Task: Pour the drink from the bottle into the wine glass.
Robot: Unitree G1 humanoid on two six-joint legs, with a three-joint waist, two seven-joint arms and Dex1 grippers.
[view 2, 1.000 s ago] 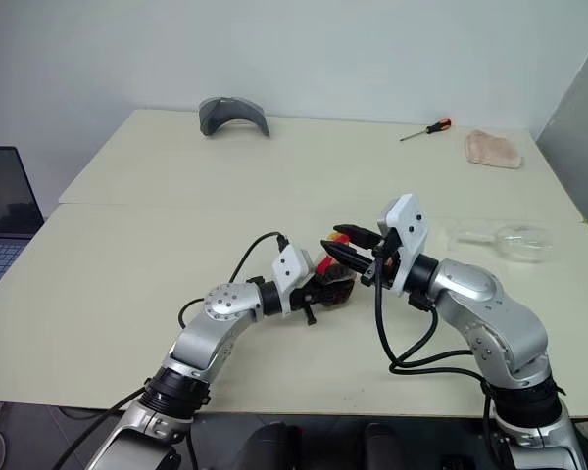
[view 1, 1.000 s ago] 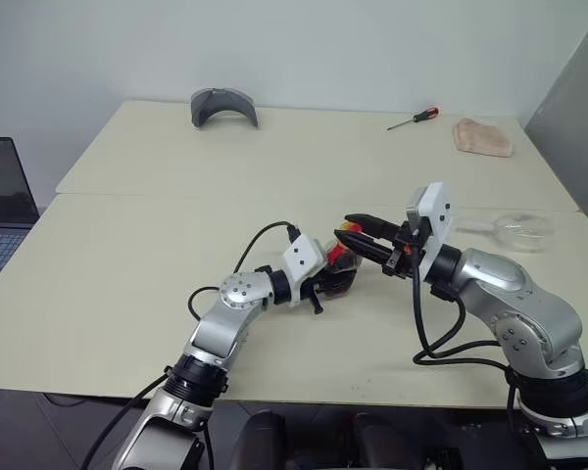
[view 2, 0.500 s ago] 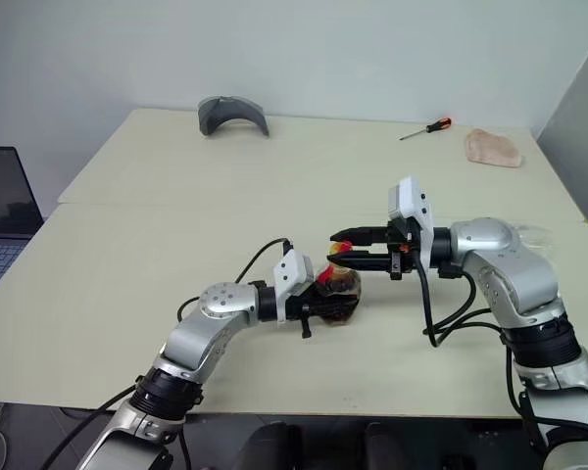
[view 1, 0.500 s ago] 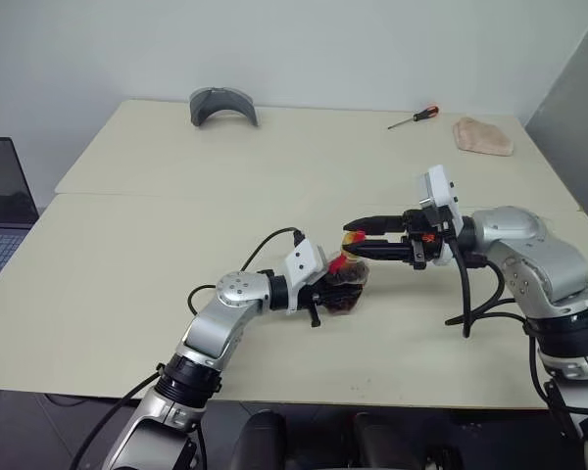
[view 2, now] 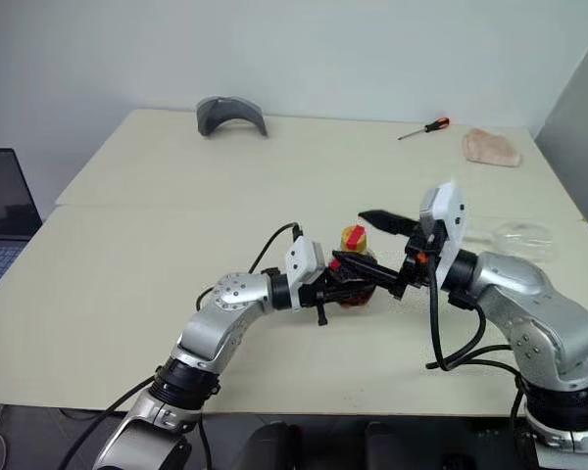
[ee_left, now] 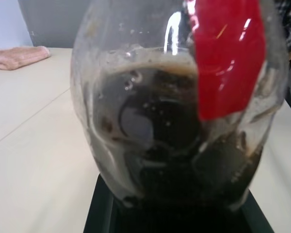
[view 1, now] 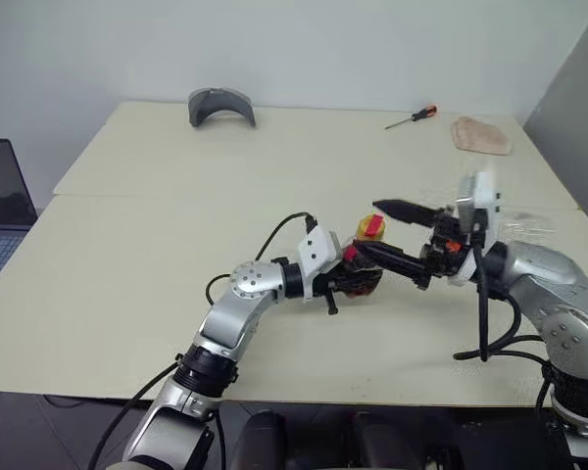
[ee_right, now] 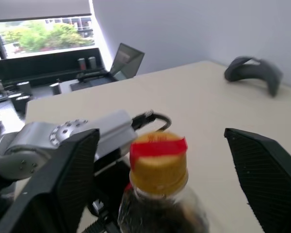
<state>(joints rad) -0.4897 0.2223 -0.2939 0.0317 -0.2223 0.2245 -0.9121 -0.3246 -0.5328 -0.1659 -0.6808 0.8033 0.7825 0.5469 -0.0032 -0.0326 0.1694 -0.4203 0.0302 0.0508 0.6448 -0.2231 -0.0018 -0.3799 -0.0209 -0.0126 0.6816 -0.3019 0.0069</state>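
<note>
From the head camera, the left gripper (view 2: 345, 284) is clamped shut on the lower body of the bottle (view 2: 356, 276), holding it upright just above the desk (view 2: 127, 255), nearer the front edge than the back. The yellow cap (view 2: 353, 236) is on, with a red strip across its top. The right gripper (view 2: 365, 240) stands wide open around the bottle's top, one finger above the cap and one below beside the neck, holding nothing. The wine glass (view 2: 514, 235) lies on its side near the right edge of the desk, behind the right arm. A grey curved object (view 2: 232, 115) sits by the back left corner; a screwdriver (view 2: 423, 128) and a pink cloth (view 2: 490, 147) lie toward the back right corner. A laptop (view 2: 2, 215) stands off the left edge.

The left wrist view shows the bottle close up, with the drink (ee_left: 169, 141), dark with a thin foam line, filling the lower body, and the red label beside it.

In the right wrist view the two black fingers (ee_right: 63, 179) spread far apart on either side of the capped bottle.
</note>
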